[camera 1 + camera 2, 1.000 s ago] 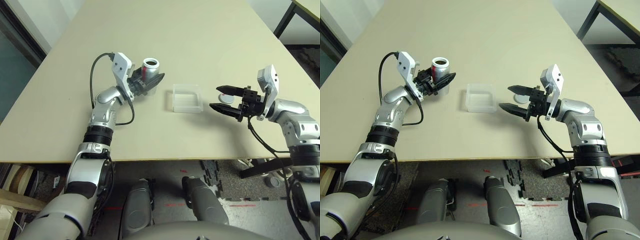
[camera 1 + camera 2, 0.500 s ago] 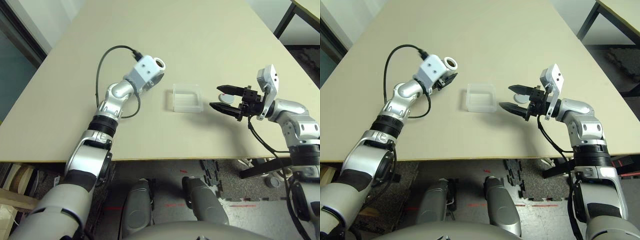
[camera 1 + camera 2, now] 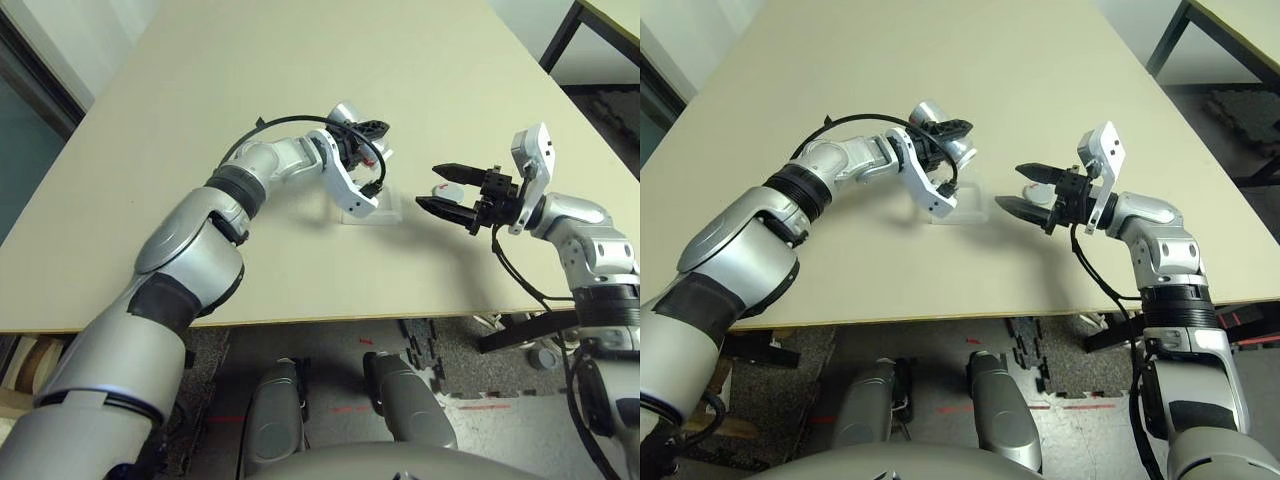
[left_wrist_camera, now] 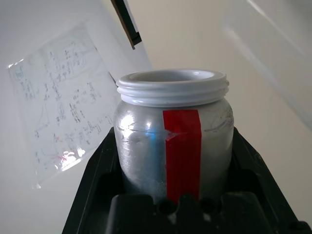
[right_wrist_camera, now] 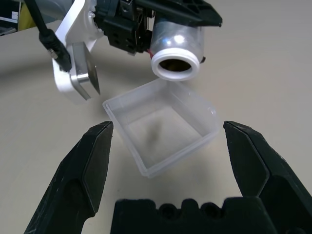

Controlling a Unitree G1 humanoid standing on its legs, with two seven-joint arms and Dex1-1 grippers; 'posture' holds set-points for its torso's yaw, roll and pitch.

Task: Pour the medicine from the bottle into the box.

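From where I stand, starting on the left, the robot's left arm reaches over the pale table (image 3: 300,60), its black cable (image 3: 855,118) arching above, and the left gripper (image 3: 362,140) pinches the silver bottle (image 5: 176,46), tipped with its white mouth facing down over the far edge of the box (image 5: 163,126). That clear, shallow box sits on the table, partly blocked from the head's view by the white wrist bracket (image 3: 923,180); whether any medicine is in it I cannot tell. Farther right, the right gripper (image 3: 1022,188) hovers with jaws spread and empty, partly covering the whitish round cap (image 3: 1040,193) on the table.
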